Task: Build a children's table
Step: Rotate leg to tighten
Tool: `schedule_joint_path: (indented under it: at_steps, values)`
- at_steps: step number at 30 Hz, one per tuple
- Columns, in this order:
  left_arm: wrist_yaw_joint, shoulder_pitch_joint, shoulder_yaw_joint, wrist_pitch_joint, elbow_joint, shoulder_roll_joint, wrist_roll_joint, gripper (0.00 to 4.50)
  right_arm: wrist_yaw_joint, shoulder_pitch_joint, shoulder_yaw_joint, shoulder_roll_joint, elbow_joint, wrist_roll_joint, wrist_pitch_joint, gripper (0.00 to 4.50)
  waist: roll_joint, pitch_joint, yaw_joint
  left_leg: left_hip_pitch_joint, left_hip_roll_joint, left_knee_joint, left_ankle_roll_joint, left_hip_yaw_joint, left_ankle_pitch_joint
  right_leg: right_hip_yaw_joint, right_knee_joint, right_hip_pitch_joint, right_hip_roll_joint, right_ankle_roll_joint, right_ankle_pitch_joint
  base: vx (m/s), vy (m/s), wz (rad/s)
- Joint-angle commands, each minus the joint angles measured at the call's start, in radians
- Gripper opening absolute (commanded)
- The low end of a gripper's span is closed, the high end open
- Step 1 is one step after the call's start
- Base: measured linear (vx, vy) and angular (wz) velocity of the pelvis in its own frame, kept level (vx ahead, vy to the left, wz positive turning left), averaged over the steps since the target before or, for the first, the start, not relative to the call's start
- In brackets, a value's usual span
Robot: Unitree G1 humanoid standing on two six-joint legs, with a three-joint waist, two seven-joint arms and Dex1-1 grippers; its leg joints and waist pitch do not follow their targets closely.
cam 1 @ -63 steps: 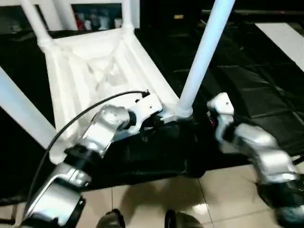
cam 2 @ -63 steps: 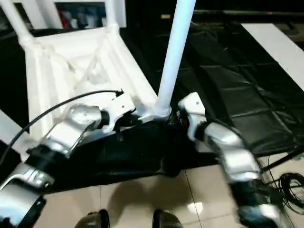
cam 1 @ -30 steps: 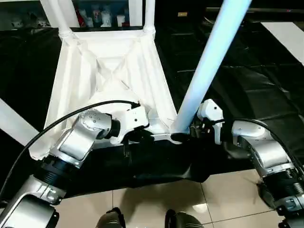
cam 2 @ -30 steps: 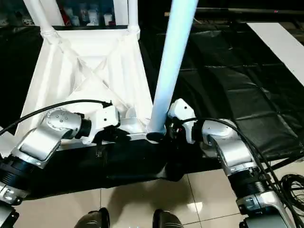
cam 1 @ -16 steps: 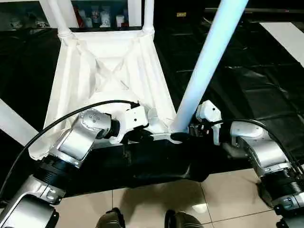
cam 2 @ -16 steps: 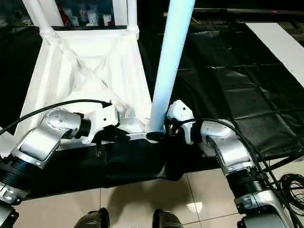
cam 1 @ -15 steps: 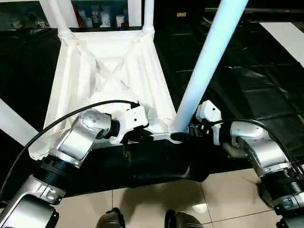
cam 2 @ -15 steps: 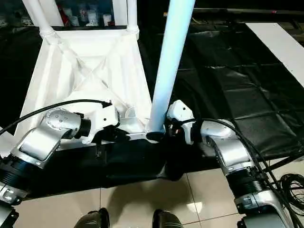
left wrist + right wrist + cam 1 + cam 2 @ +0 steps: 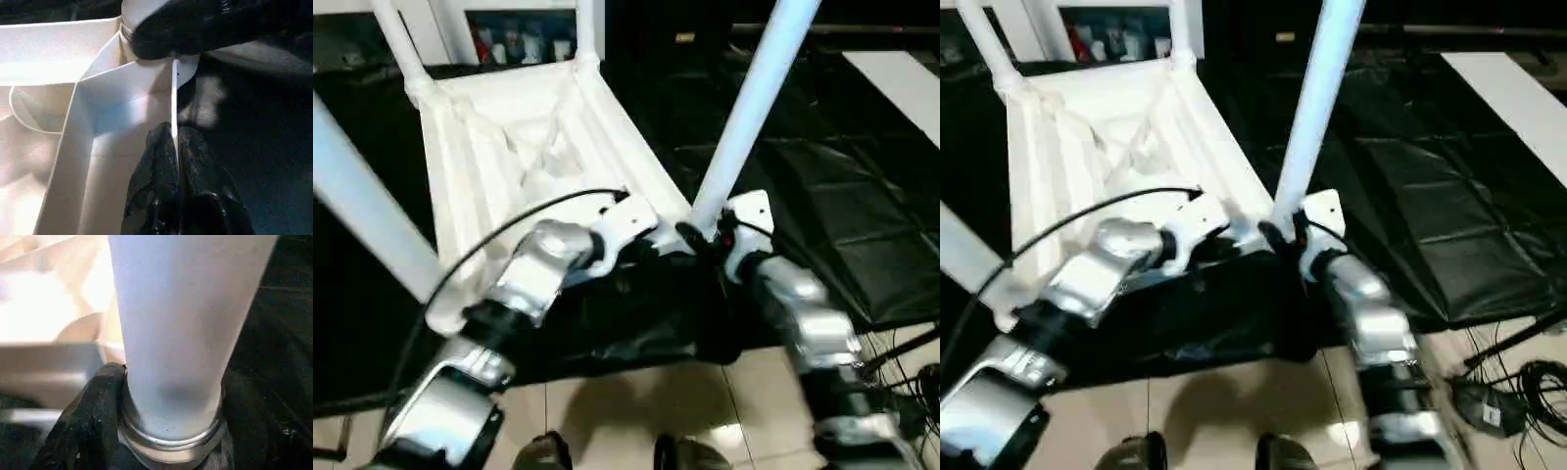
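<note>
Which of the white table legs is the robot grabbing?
The white tubular leg at the near right corner: the right gripper clasps its base. The two far legs and the near left leg stand untouched.

You've got black sheeting [image 9: 862,245] spread over the work surface; the white tabletop [image 9: 519,147] lies on it underside up, legs rising from its corner sockets; below the sheet's near edge, glossy beige floor tiles [image 9: 636,411] show; cables [image 9: 1528,387] lie there.
</note>
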Motion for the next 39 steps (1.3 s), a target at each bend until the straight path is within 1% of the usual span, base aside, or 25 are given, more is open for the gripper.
schedule_joint_path:
  at_steps: [1,5,6,7,8,10,13,14,15,16,17,18,19,20,21,22,23,24,25,27,30,32,36,38,39]
  values:
    - [0.060,0.025,-0.044,-0.012,0.096,-0.044,0.022,0.00,-0.046,0.013,0.044,0.052,0.040,-0.017,0.017,2.66,-0.001,-0.058,-0.006,0.026,0.032,-0.070,0.001,-0.022,-0.284,0.044,-0.100,0.024,-0.071,-0.134,-0.422,0.000,0.000,0.00]
    - [0.016,0.026,-0.060,-0.021,0.106,-0.055,0.027,0.00,-0.037,0.029,0.050,0.074,0.005,-0.021,0.021,2.66,-0.004,-0.059,-0.006,0.027,0.035,-0.075,-0.001,-0.024,-0.306,0.045,-0.104,0.024,-0.074,-0.120,-0.430,0.000,0.000,0.00]
    - [0.015,0.026,-0.061,-0.021,0.106,-0.055,0.027,0.00,-0.036,0.030,0.050,0.074,0.004,-0.019,0.021,3.01,-0.003,-0.060,-0.006,0.026,0.035,-0.075,-0.001,-0.025,-0.303,0.045,-0.104,0.025,-0.075,-0.120,-0.425,0.000,0.000,0.00]
    - [-0.003,0.026,-0.063,-0.027,0.103,-0.049,0.026,0.00,-0.020,0.038,0.044,0.070,-0.024,-0.009,0.006,3.01,-0.003,-0.065,-0.005,0.025,0.036,-0.074,0.001,-0.024,-0.290,0.045,-0.100,0.027,-0.074,-0.126,-0.395,0.000,0.000,0.00]
    - [-0.008,0.024,-0.063,-0.035,0.108,-0.046,0.027,0.00,-0.019,0.036,0.039,0.065,-0.035,-0.007,0.002,3.36,0.003,-0.071,-0.003,0.025,0.036,-0.074,0.003,-0.024,-0.277,0.046,-0.096,0.030,-0.073,-0.134,-0.362,0.000,0.000,0.00]
    - [-0.010,0.020,-0.064,-0.046,0.118,-0.044,0.029,0.00,-0.024,0.034,0.036,0.062,-0.040,-0.008,0.001,3.38,-0.002,-0.071,-0.003,0.024,0.036,-0.071,0.009,-0.021,-0.261,0.046,-0.094,0.031,-0.072,-0.145,-0.321,0.000,0.000,0.00]
    - [-0.037,0.027,-0.071,-0.080,0.123,-0.024,0.039,0.00,-0.022,0.039,0.021,0.026,-0.097,0.000,0.022,3.74,0.005,-0.082,0.001,0.022,0.034,-0.067,0.020,-0.019,-0.228,0.046,-0.087,0.040,-0.074,-0.175,-0.268,0.000,0.000,0.00]
    - [-0.043,0.029,-0.072,-0.080,0.119,-0.019,0.039,0.00,-0.008,0.044,0.023,0.014,-0.113,0.004,0.031,3.74,0.003,-0.081,0.003,0.020,0.033,-0.067,0.024,-0.019,-0.223,0.045,-0.088,0.041,-0.072,-0.173,-0.265,0.000,0.000,0.00]
    - [-0.060,0.035,-0.076,-0.087,0.111,-0.004,0.043,0.00,0.048,0.066,0.027,-0.028,-0.171,0.016,0.066,3.74,0.009,-0.089,0.009,0.022,0.034,-0.064,0.028,-0.018,-0.205,0.045,-0.084,0.047,-0.072,-0.175,-0.236,0.000,0.000,0.00]
    - [-0.067,0.037,-0.077,-0.092,0.111,0.003,0.045,0.00,0.079,0.077,0.029,-0.048,-0.196,0.022,0.081,3.74,0.010,-0.093,0.012,0.022,0.035,-0.062,0.043,-0.017,-0.185,0.045,-0.081,0.048,-0.069,-0.181,-0.193,0.000,0.000,0.00]
    - [-0.075,0.039,-0.077,-0.101,0.110,0.014,0.048,0.00,0.153,0.100,0.036,-0.097,-0.244,0.045,0.108,3.74,0.017,-0.096,0.016,0.020,0.034,-0.059,0.051,-0.017,-0.173,0.045,-0.076,0.053,-0.070,-0.192,-0.164,0.000,0.000,0.00]
    - [-0.082,0.039,-0.077,-0.106,0.110,0.021,0.049,0.00,0.198,0.114,0.042,-0.128,-0.269,0.058,0.119,3.74,0.014,-0.098,0.015,0.018,0.034,-0.058,0.058,-0.017,-0.167,0.044,-0.076,0.056,-0.070,-0.195,-0.150,0.000,0.000,0.00]
    - [-0.095,0.040,-0.078,-0.117,0.110,0.029,0.050,0.00,0.248,0.129,0.048,-0.163,-0.294,0.070,0.122,3.74,0.025,-0.103,0.018,0.013,0.033,-0.056,0.066,-0.021,-0.148,0.042,-0.070,0.062,-0.073,-0.203,-0.128,0.000,0.000,0.00]
    - [-0.102,0.041,-0.079,-0.123,0.109,0.033,0.050,0.00,0.270,0.136,0.051,-0.180,-0.305,0.075,0.120,3.74,0.021,-0.105,0.017,0.014,0.033,-0.053,0.073,-0.017,-0.144,0.042,-0.073,0.061,-0.071,-0.207,-0.114,0.000,0.000,0.00]
    - [-0.118,0.044,-0.082,-0.136,0.102,0.046,0.051,0.00,0.330,0.156,0.054,-0.230,-0.333,0.086,0.115,3.74,0.031,-0.111,0.021,0.011,0.031,-0.050,0.078,-0.020,-0.129,0.041,-0.066,0.068,-0.072,-0.221,-0.084,0.000,0.000,0.00]
    - [-0.161,0.056,-0.085,-0.157,0.078,0.077,0.046,0.00,0.457,0.199,0.053,-0.337,-0.383,0.107,0.089,3.74,0.037,-0.116,0.024,0.010,0.033,-0.047,0.087,-0.021,-0.119,0.041,-0.063,0.070,-0.072,-0.233,-0.047,0.000,0.000,0.00]
    - [-0.171,0.058,-0.084,-0.160,0.073,0.086,0.045,0.00,0.492,0.209,0.053,-0.366,-0.394,0.112,0.080,3.74,0.034,-0.117,0.026,0.011,0.035,-0.046,0.093,-0.022,-0.123,0.040,-0.064,0.074,-0.071,-0.237,-0.034,0.000,0.000,0.00]
    - [-0.185,0.061,-0.087,-0.180,0.068,0.097,0.045,0.00,0.523,0.217,0.051,-0.387,-0.401,0.121,0.076,3.74,0.038,-0.121,0.028,0.009,0.034,-0.042,0.104,-0.021,-0.119,0.041,-0.059,0.076,-0.070,-0.250,0.007,0.000,0.000,0.00]
    - [-0.210,0.064,-0.090,-0.207,0.062,0.108,0.039,0.00,0.546,0.223,0.047,-0.404,-0.406,0.131,0.078,3.74,0.036,-0.122,0.026,0.007,0.033,-0.042,0.108,-0.021,-0.117,0.040,-0.057,0.076,-0.070,-0.258,0.016,0.000,0.000,0.00]
    - [-0.297,0.085,-0.102,-0.233,0.014,0.155,0.020,0.00,0.610,0.239,0.040,-0.454,-0.412,0.147,0.068,3.74,0.042,-0.128,0.025,0.008,0.032,-0.038,0.115,-0.020,-0.135,0.037,-0.059,0.075,-0.071,-0.276,-0.011,0.000,0.000,0.00]
    - [-0.361,0.115,-0.101,-0.226,-0.055,0.200,-0.008,0.00,0.646,0.249,0.037,-0.493,-0.422,0.149,0.072,3.74,0.048,-0.129,0.028,0.015,0.039,-0.040,0.099,-0.019,-0.151,0.036,-0.061,0.069,-0.071,-0.279,-0.082,0.000,0.000,0.00]
    - [-0.398,0.143,-0.105,-0.213,-0.114,0.230,-0.022,0.00,0.635,0.242,0.033,-0.493,-0.414,0.142,0.074,3.74,0.044,-0.131,0.033,0.018,0.039,-0.039,0.092,-0.017,-0.154,0.036,-0.061,0.066,-0.071,-0.270,-0.116,0.000,0.000,0.00]
    - [-0.387,0.162,-0.099,-0.228,-0.130,0.241,-0.017,0.00,0.619,0.233,0.044,-0.486,-0.414,0.150,0.073,3.74,0.052,-0.135,0.039,0.022,0.042,-0.038,0.083,-0.016,-0.151,0.036,-0.061,0.061,-0.070,-0.260,-0.131,0.000,0.000,0.00]
    - [-0.360,0.164,-0.081,-0.234,-0.118,0.238,-0.018,0.00,0.618,0.230,0.055,-0.473,-0.415,0.147,0.067,3.74,0.045,-0.139,0.042,0.017,0.038,-0.035,0.084,-0.017,-0.128,0.035,-0.054,0.065,-0.069,-0.255,-0.103,0.000,0.000,0.00]
    - [-0.344,0.165,-0.074,-0.242,-0.120,0.241,-0.014,0.27,0.615,0.231,0.057,-0.468,-0.417,0.144,0.062,3.83,0.047,-0.140,0.042,0.017,0.038,-0.035,0.085,-0.017,-0.127,0.035,-0.053,0.064,-0.070,-0.254,-0.102,0.000,0.000,0.00]
